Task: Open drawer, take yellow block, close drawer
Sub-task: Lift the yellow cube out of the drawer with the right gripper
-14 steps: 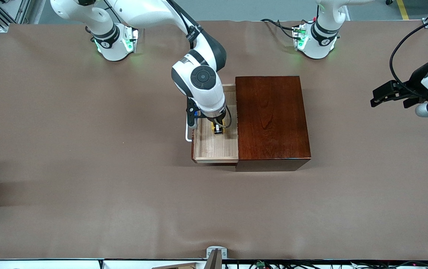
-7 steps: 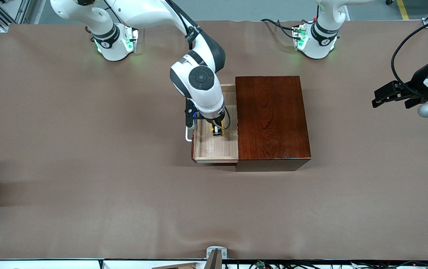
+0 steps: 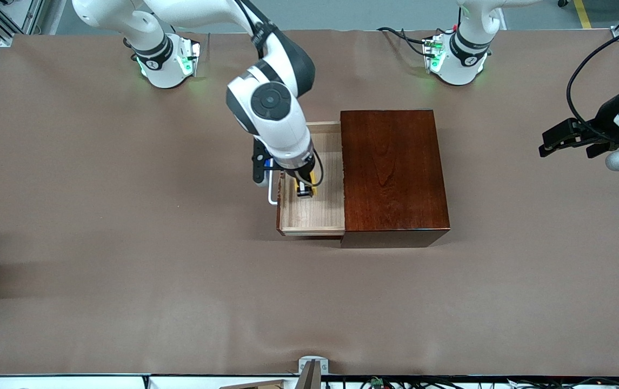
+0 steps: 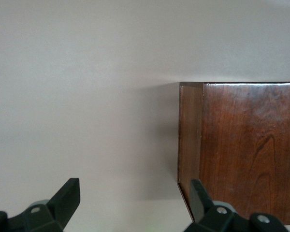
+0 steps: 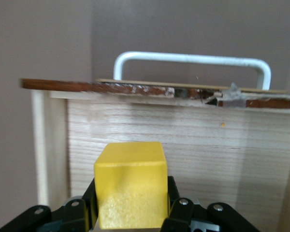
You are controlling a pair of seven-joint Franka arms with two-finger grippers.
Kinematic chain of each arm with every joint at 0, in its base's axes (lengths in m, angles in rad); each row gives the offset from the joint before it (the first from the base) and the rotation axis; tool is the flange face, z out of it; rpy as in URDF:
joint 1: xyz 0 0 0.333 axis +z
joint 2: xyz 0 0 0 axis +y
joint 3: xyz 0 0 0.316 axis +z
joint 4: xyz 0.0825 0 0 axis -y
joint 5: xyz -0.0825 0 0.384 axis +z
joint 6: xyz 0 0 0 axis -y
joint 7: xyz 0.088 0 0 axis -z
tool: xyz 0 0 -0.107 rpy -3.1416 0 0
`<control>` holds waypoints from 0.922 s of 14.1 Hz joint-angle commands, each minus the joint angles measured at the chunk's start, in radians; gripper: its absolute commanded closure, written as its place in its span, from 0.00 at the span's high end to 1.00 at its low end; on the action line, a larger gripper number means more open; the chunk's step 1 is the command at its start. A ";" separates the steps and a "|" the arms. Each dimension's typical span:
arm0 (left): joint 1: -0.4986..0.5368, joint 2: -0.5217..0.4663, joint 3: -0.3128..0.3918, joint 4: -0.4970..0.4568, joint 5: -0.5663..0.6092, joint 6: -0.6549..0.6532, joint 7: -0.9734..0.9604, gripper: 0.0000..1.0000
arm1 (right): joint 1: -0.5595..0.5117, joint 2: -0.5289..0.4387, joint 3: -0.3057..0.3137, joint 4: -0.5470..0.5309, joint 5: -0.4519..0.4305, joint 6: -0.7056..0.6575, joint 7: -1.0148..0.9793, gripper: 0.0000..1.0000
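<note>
Upright yellow block (image 5: 130,183), drawer (image 3: 312,216) open

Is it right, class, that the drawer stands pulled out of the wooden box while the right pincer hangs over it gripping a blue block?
Not quite: the block is yellow, as the right wrist view shows. The rest holds: the drawer stands pulled out of the wooden box, and the right pincer hangs over it, gripping the block.

The left gripper (image 4: 133,205) hung over bare table (image 4: 77,96), its two dark fingertips (image 4: 67,198) spread wide apart. One fingertip overlapped a corner of the box (image 4: 246,150) in the left wrist view, but it did not touch the box.
</note>
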 commanded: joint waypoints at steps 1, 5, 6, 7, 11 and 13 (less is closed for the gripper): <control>0.003 -0.014 -0.003 -0.015 0.019 0.016 0.004 1.00 | -0.043 -0.057 0.009 -0.018 0.008 -0.071 -0.100 0.00; 0.002 -0.014 -0.008 -0.015 0.021 0.016 0.004 1.00 | -0.095 -0.126 0.009 -0.055 0.008 -0.152 -0.309 0.00; 0.002 -0.014 -0.008 -0.015 0.021 0.016 0.004 1.00 | -0.117 -0.146 0.009 -0.072 0.008 -0.173 -0.370 0.00; 0.002 -0.014 -0.008 -0.014 0.021 0.016 0.002 1.00 | -0.144 -0.171 0.009 -0.092 0.008 -0.192 -0.433 0.00; 0.000 -0.012 -0.008 -0.012 0.021 0.028 0.001 1.00 | -0.239 -0.270 0.009 -0.199 0.010 -0.211 -0.684 0.00; -0.001 -0.011 -0.011 -0.012 0.018 0.044 -0.002 1.00 | -0.302 -0.310 0.009 -0.247 0.011 -0.220 -0.829 0.00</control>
